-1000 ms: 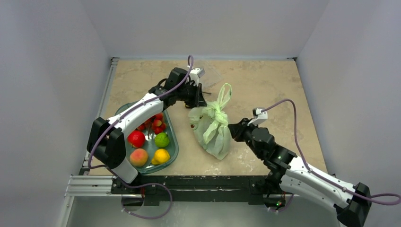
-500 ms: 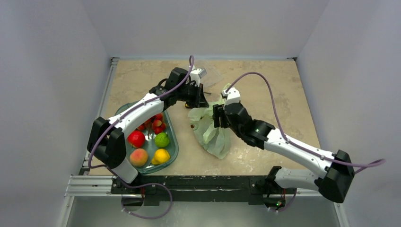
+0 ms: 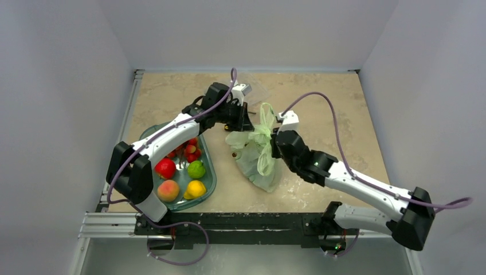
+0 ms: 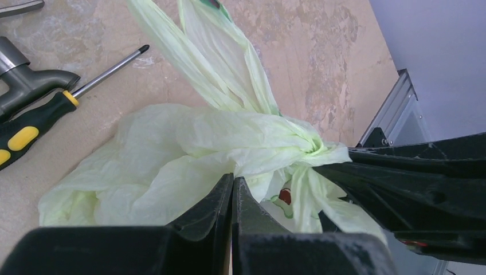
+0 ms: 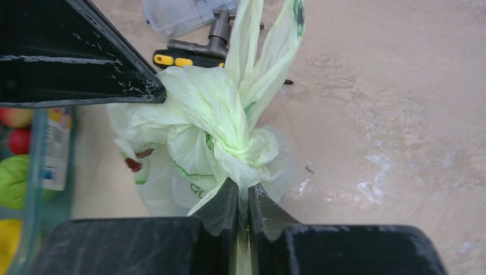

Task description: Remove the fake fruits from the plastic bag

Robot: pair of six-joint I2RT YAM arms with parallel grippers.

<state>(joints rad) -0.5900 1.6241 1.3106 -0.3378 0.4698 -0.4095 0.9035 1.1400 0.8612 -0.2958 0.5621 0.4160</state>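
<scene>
**Plastic bag** (image 3: 258,159): pale green, crinkly, lying mid-bench (image 3: 321,103). Its mouth is closed by a tight knot (image 5: 243,150), and one loop handle points toward the far side, the other toward the near side.

**Contents:** fake fruits (image 5: 133,165), not yet out. Only one dark red patch shows through the film; the rest are hidden.

**Right gripper** (image 5: 245,190): jaws nipped together on a strip of film just below the knot.

**Left gripper** (image 4: 234,181): jaws closed, apparently pinching a fold at the bag's far-left edge.

**Step in hand (judged):** opening the knotted mouth.

**Handling advice:**
- Draw the two holds apart slowly and low along the bench, so the knot loosens rather than cinches.
- Thin film likely slips or tears; regrip nearer the knot if it merely stretches.

**Adjacent:**
- Screwdriver (image 4: 34,129), black-and-yellow handle, just beyond the bag.
- Teal tray (image 3: 210,182) of other fruit, to the left, apart.
</scene>
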